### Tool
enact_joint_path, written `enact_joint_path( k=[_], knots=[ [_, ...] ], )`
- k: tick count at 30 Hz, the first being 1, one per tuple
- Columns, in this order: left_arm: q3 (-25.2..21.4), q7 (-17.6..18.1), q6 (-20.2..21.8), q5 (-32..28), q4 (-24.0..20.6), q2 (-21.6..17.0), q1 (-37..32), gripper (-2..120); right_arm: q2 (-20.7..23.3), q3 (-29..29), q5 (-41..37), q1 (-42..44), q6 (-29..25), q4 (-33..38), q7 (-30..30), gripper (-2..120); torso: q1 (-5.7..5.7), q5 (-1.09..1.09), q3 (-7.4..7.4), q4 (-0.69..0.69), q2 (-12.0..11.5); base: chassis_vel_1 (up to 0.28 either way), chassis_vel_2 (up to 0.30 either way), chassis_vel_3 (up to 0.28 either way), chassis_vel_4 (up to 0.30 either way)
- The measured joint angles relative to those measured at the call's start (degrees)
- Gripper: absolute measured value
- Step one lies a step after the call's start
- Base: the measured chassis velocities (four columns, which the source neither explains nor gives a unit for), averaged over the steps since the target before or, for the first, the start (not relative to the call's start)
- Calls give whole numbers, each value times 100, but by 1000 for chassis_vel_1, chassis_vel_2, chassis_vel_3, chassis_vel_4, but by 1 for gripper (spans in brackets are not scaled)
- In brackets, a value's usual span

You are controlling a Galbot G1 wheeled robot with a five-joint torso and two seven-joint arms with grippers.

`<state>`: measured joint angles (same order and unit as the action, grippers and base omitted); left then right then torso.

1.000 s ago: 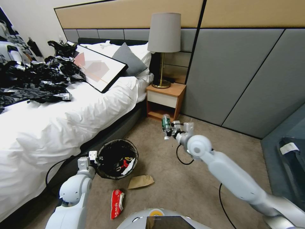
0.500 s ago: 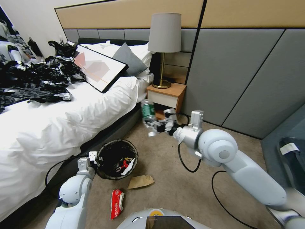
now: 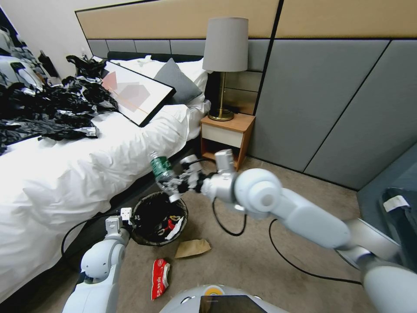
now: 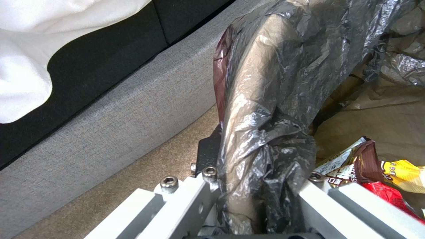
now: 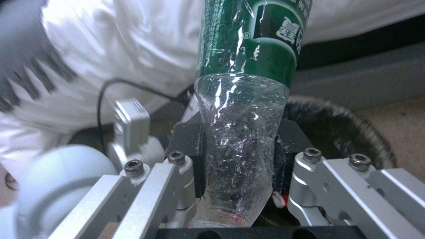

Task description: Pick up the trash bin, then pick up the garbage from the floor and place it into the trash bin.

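Two grippers clamped: right gripper (image 5: 239, 156) on bottle (image 5: 243, 109); left gripper (image 4: 259, 186) on trash bin (image 4: 265, 99) rim

Pale grey arms, black cables, silver screws

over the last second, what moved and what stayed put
The right pincer, shut on the green-labelled plastic bottle, swung left from near the nightstand to above the trash bin. The left pincer stayed clamped on the bin's rim; floor litter unchanged.

Right pincer (image 3: 176, 184) clamped, outstretched; left pincer (image 3: 129, 217) clamped, low.
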<state>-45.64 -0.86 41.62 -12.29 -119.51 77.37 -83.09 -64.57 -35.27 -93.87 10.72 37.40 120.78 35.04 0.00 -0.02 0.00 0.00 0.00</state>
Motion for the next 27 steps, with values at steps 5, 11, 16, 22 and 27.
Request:
enact_joint_path(
  k=[5, 11, 16, 22, 27],
  knots=[
    [0, -2, 0, -8, -9, 6, 1, 0, -94, -227, 244, 138, 1, -300, -16, 25, 0, 1, 0, -1, 0, 0, 0, 0, 0],
    [-1, -3, 0, -17, 2, 13, 38, 0, -271, -347, 493, 334, 11, -693, -52, 25, 0, 1, 0, -1, 0, 0, 0, 0, 0],
    [-2, -3, -1, -18, 11, 18, 42, 0, -397, -380, 516, 367, 15, -876, -52, 25, 0, 1, 0, 0, 0, 0, 0, 0, 0],
    [-32, -6, -11, -25, 20, 20, 39, 0, -541, -369, 488, 421, -28, -1040, 7, 43, 0, 1, 0, 0, 0, 0, 0, 0, 0],
    [-40, -12, -16, -28, 30, 44, 42, 0, -612, -330, 430, 412, -62, -1120, 11, 65, 0, 1, 0, -1, 0, 0, 0, 0, 0]
  ],
)
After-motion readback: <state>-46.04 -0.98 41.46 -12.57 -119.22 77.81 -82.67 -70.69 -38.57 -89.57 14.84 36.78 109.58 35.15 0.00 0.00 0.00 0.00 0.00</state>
